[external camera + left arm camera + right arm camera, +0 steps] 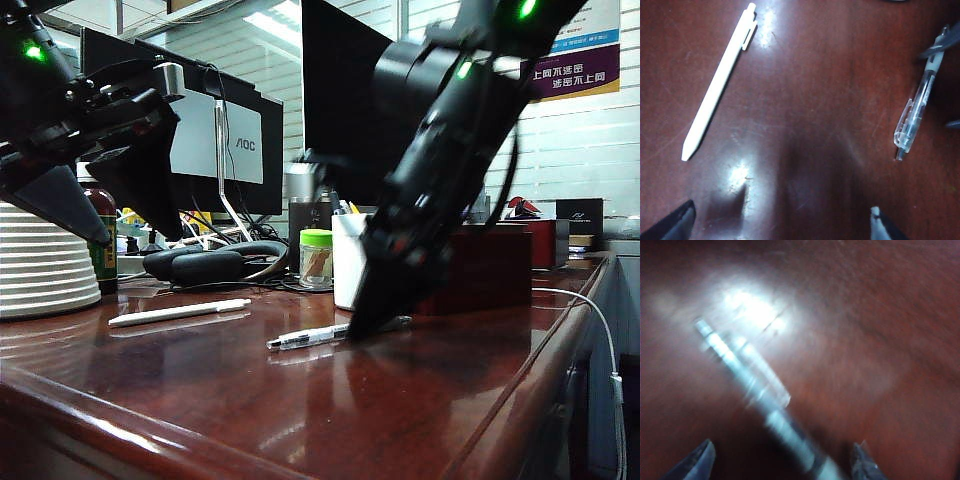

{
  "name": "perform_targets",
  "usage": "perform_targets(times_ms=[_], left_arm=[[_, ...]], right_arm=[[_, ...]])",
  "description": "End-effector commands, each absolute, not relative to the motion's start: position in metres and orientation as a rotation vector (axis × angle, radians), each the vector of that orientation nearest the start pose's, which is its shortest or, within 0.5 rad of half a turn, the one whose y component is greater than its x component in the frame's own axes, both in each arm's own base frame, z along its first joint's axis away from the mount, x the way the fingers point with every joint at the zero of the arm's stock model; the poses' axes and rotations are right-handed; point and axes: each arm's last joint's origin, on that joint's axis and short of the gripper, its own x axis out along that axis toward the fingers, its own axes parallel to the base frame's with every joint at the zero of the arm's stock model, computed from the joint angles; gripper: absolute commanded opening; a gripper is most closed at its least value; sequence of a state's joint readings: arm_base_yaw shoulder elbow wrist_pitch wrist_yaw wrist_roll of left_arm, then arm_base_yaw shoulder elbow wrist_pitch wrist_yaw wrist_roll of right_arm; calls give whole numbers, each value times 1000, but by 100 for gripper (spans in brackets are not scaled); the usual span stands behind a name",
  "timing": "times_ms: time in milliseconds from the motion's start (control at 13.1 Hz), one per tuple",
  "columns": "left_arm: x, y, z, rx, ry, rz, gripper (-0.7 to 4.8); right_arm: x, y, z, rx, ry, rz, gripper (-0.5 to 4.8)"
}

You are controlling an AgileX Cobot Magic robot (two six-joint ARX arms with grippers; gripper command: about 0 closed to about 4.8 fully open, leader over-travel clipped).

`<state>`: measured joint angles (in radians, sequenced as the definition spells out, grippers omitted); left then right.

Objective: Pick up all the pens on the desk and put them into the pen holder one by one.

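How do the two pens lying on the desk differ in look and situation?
The white pen is opaque; the clear pen shows dark ink inside. The white pen lies alone below the open left gripper; the open right gripper straddles the clear pen. Both lie flat on the desk.

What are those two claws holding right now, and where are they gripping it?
Nothing. The right gripper is open, its fingers either side of the clear pen on the desk. The left gripper is open above the desk near the white pen.
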<state>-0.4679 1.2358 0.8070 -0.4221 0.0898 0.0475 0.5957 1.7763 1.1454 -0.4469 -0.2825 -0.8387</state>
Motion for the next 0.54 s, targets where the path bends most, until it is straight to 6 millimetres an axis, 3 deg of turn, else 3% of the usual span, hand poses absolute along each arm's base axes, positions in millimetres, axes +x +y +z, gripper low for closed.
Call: perform_targets(times_ms=[77,153,306,459,536], left_arm=[[217,-113,234,202,832,-544,479],[216,-112,234,203,837,-543,479],[216,-112,234,204,839,-543,479],[216,-112,234,204,837,-542,479],[216,-112,234,204,838,-543,479]], right_arm=[[291,214,175,-880,714,1234,355],[292,215,171,-879,727,1237,340],[289,213,167,-880,776,1250,64],[288,212,166,-888,799,1246,36],[289,212,166,-899,801,1231,-5]])
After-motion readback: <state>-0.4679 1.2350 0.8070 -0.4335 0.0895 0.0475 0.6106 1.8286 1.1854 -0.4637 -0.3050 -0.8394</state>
